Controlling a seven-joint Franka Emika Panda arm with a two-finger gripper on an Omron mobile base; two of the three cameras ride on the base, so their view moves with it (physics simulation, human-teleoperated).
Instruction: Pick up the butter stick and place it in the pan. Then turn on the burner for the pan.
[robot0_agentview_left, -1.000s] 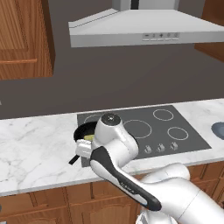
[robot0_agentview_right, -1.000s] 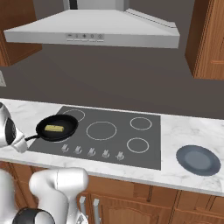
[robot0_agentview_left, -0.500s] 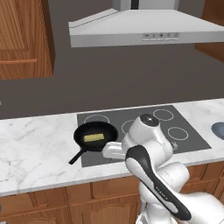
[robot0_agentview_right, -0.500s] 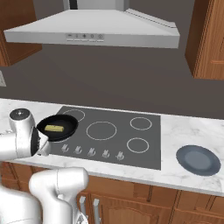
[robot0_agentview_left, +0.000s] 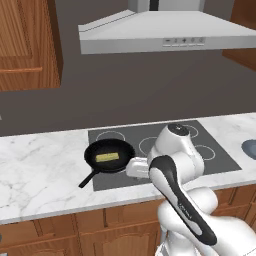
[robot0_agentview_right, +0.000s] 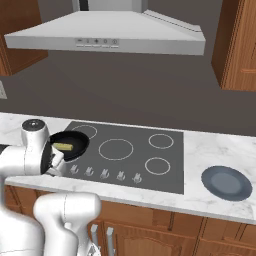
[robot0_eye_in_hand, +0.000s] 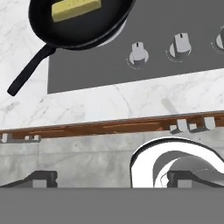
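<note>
The black pan (robot0_agentview_left: 109, 158) sits on the cooktop's front left burner, its long handle (robot0_agentview_left: 88, 179) pointing out toward the counter edge. The pale yellow butter stick (robot0_agentview_left: 107, 157) lies flat inside it, also seen from the right as butter stick (robot0_agentview_right: 64, 147) in pan (robot0_agentview_right: 71, 141). In the hand view the pan (robot0_eye_in_hand: 87, 26) with the butter stick (robot0_eye_in_hand: 75, 9) is at the top. My gripper (robot0_eye_in_hand: 113, 178) is open and holds nothing. It hangs above the counter's front edge, short of the knobs (robot0_eye_in_hand: 138, 54) and just right of the pan.
A row of several knobs (robot0_agentview_right: 105, 174) runs along the cooktop's (robot0_agentview_right: 150, 160) front strip. A dark grey plate (robot0_agentview_right: 226, 182) rests on the marble counter to the right. A range hood (robot0_agentview_left: 165, 35) hangs overhead. My arm (robot0_agentview_left: 175, 160) stands in front of the cooktop.
My arm has swung right, off the pan, which now shows fully with the butter stick lying in it. The gripper stayed open.
</note>
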